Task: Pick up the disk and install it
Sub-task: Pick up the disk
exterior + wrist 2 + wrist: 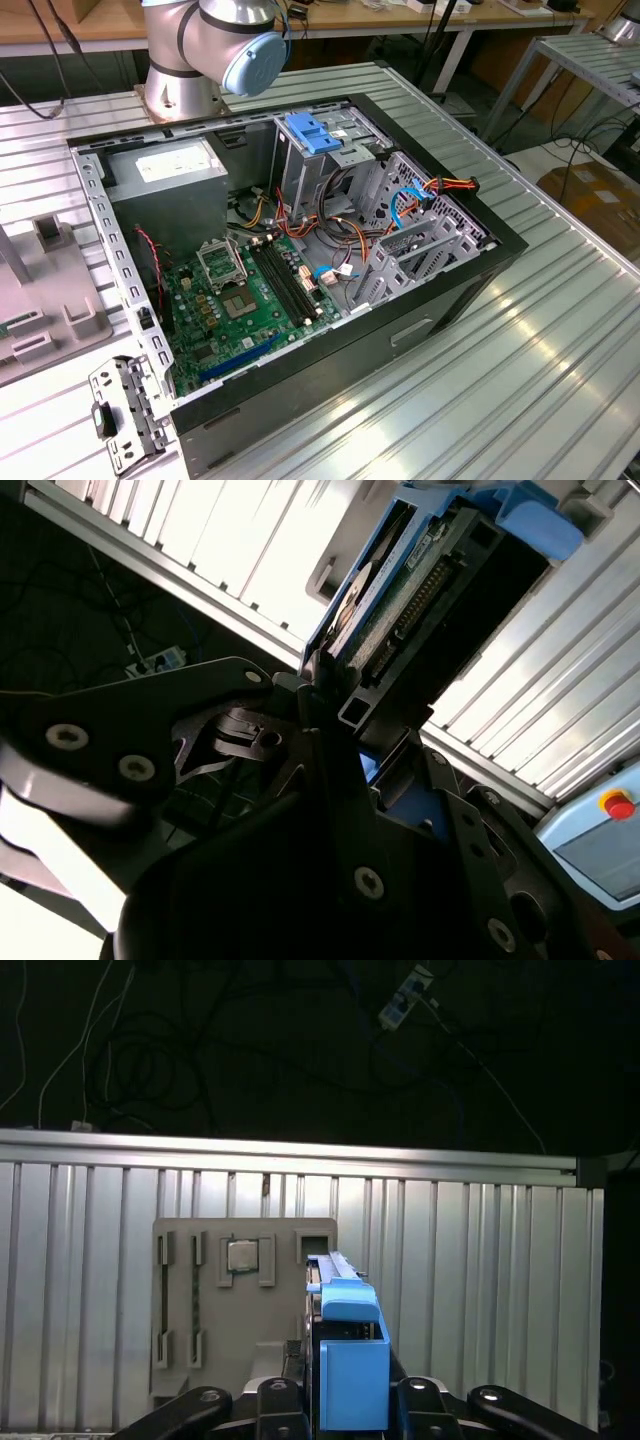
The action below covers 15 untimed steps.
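Note:
The disk (pixel 352 1355) stands on edge between my gripper's (pixel 345 1392) black fingers (pixel 275 1392), its blue plastic rail facing the first wrist view. In the second wrist view the disk (pixel 400 590) shows its circuit board and connector row, and the gripper (pixel 325 715) is shut on its near end. The disk hangs above the ribbed metal table, over the edge of a grey holder (pixel 240 1300). The open computer case (pixel 300 250) lies on the table in the exterior view, with a drive cage (pixel 330 160) at its back.
A bare blue bracket (pixel 313 134) sits on the drive cage. A grey power-supply box (pixel 165 175), a green motherboard (pixel 250 300) and loose cables (pixel 420 195) occupy the case. The grey holder (pixel 45 300) lies at the exterior view's left. The arm's base (pixel 185 60) stands behind the case.

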Motion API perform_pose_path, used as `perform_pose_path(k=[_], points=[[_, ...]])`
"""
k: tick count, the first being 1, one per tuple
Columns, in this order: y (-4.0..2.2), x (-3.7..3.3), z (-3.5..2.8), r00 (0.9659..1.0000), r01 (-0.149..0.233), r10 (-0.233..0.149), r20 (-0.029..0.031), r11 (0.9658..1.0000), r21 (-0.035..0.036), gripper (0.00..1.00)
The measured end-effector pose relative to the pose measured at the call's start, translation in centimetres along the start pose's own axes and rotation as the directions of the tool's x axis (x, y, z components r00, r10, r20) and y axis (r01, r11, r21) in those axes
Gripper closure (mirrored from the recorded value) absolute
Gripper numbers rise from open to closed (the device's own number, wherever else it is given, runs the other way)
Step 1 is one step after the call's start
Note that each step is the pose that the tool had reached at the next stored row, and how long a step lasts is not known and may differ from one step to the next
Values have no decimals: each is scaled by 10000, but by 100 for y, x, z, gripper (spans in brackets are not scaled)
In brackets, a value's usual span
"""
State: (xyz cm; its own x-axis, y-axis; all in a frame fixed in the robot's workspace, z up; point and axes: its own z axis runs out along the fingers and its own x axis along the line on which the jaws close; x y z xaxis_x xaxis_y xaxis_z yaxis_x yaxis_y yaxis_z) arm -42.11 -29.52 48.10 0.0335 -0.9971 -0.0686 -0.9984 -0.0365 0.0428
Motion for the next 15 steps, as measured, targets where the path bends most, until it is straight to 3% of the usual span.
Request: perform_pose_path(k=[15], points=[[-12, -1, -22, 10000, 1, -1, 3, 10000, -3, 63]])
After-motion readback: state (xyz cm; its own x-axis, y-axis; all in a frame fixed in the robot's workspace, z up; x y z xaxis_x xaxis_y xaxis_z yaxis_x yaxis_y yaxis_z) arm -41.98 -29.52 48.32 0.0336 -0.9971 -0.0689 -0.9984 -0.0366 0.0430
